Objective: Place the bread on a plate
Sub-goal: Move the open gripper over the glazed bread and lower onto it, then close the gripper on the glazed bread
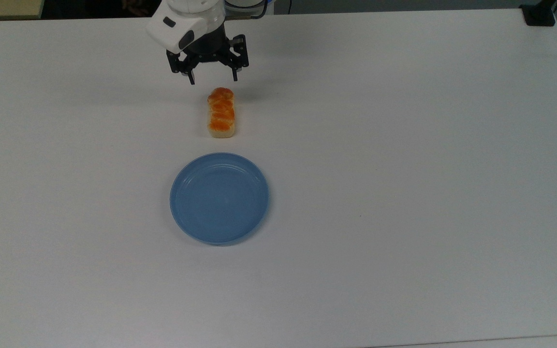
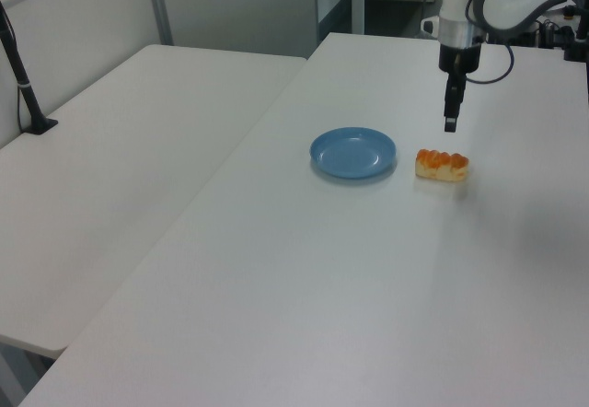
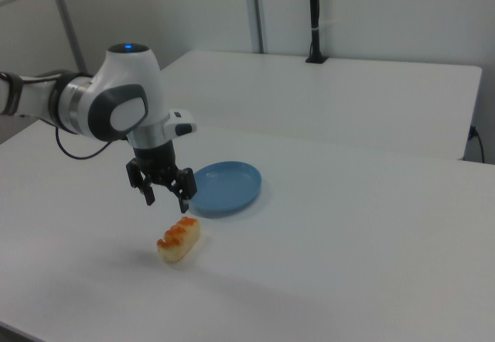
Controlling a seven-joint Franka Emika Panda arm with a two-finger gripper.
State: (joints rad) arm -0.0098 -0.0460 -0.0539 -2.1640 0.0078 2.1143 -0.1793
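Hand (image 1: 213, 79) spread wide and holding nothing, hanging above the far end of the bread (image 1: 221, 112), bread lying flat on the white bench (image 1: 404, 169), long axis pointing straight toward the blue plate (image 1: 219, 197), near it but apart.

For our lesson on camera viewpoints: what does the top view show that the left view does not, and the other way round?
Top view alone: the gripper seen face-on with both fingers spread apart, open, and the plate as a full circle.

Left view alone: the gripper seen edge-on as a single dark bar, hanging above the table with a clear gap below; a second white table beside the first; a black post on it.

Both: the bread lying on the white table, apart from the plate and ungrasped.
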